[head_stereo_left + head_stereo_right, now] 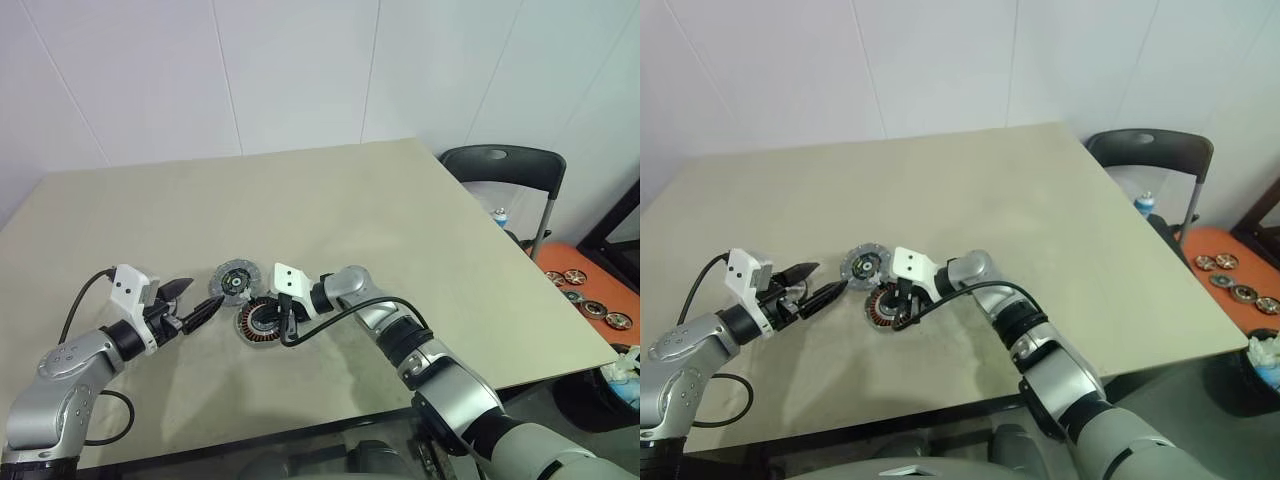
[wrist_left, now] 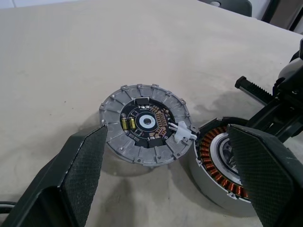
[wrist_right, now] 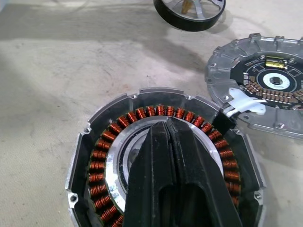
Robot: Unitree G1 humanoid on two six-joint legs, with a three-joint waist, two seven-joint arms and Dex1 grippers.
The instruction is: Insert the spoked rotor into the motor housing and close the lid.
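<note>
Head views: motor housing [image 1: 262, 320] sits on the desk [image 1: 330, 200] near the front edge, lid [image 1: 232, 279] lying open just beside it, inner face up, joined at the rim. Right hand [image 1: 284, 318] is over the housing, fingers pressed together, gripping nothing visible. Left hand [image 1: 190, 303] hovers just left of the lid, spread wide, empty. More rotor-like discs on an orange surface far right, off the desk, not ours.

L wrist view: lid [image 2: 146, 124] centred between the wide-apart pads [image 2: 83, 163], not touching either; circuit ring and white connector [image 2: 182, 133] showing. Housing [image 2: 222, 165] beside it w/ copper windings, right arm's black parts above.

R wrist view: closed fingertips [image 3: 168, 130] point straight into the housing [image 3: 161, 156] centre bore, windings all round. Spoked rotor [image 3: 189, 12] lies on the desk well beyond the housing, apart from the hand. Lid [image 3: 265, 85] off to the side.

Risks, my read: rotor isn't in yet, so closing the lid now = fail. Closed tips could scrape windings or shove the housing. Flipping the lid may pinch the connector lead.
</note>
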